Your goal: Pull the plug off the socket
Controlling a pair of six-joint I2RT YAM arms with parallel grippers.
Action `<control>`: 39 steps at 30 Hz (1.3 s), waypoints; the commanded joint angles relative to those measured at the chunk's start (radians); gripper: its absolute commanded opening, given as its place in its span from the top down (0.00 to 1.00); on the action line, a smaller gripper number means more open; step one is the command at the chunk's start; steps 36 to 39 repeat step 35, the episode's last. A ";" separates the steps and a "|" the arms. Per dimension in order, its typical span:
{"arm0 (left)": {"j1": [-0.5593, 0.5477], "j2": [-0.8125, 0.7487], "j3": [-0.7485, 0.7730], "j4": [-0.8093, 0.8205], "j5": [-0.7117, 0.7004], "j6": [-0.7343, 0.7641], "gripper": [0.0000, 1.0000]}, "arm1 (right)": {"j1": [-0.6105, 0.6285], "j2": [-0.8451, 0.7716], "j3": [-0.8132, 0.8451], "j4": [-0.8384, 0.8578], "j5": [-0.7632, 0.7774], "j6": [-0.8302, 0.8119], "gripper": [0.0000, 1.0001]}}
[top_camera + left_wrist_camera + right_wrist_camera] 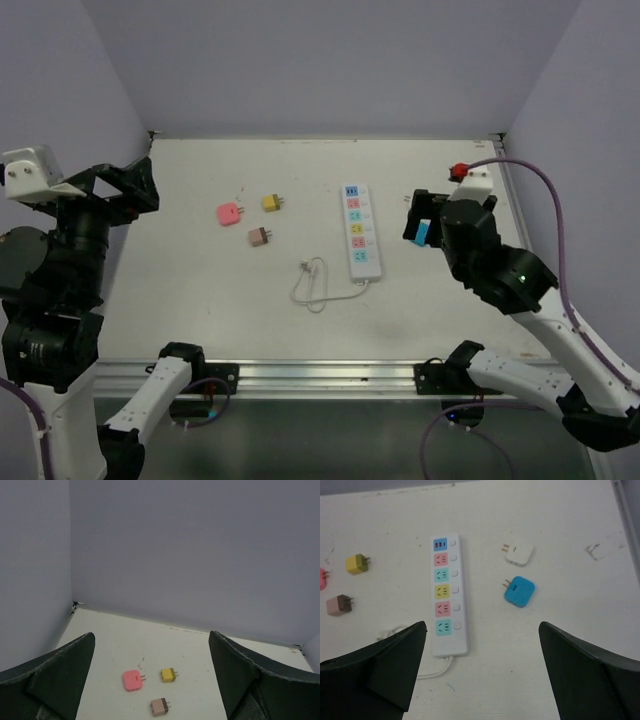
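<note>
Outlets all bare on the long white power strip (pixel 445 595) with its pink, blue and yellow faces. Not one plug is seated in it, so by my read the pulling is done and nothing is left to extract. The strip lies flat on the white tabletop (pixel 200 300), right of centre, running front to back, with its looped white cord (pixel 314 284) trailing off the near end to the left. Five loose plugs lie around it: a pink square plug (pixel 229 213), a small yellow plug (pixel 272 203) and a brown plug (pixel 259 236) well to its left, and a white plug (pixel 519 553) and a rounded blue plug (pixel 520 591) near its right side. Right gripper (pixel 482 670) hangs near the strip on its right, jaws spread wide, holding nothing. Left gripper (pixel 152 680) is off at the table's left edge, jaws just as wide, empty too. Now the views. The right wrist camera is the one that proves the sockets vacant, and it alone shows the white plug — overhead, the right arm hides it and only a sliver of blue peeks out. The left wrist camera catches just the three left-hand plugs and the back wall, never the strip. Only the overhead shows both arms at once.
</note>
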 commanded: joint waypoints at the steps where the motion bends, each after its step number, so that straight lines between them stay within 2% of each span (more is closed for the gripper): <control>1: -0.017 -0.010 0.059 -0.038 -0.055 0.037 0.00 | 0.001 -0.127 0.041 -0.074 0.123 -0.108 0.01; 6: -0.038 -0.029 0.087 -0.047 -0.124 0.052 0.00 | 0.001 -0.320 0.079 -0.079 0.177 -0.230 0.01; 16: -0.052 -0.045 0.084 -0.047 -0.171 0.060 0.00 | 0.001 -0.530 0.041 -0.002 0.232 -0.346 0.01; 22: -0.069 -0.045 0.080 -0.038 -0.198 0.063 0.00 | 0.001 -0.570 0.027 0.031 0.244 -0.389 0.01; 39: -0.072 -0.040 0.055 -0.016 -0.195 0.060 0.00 | 0.001 -0.560 0.007 0.061 0.237 -0.408 0.01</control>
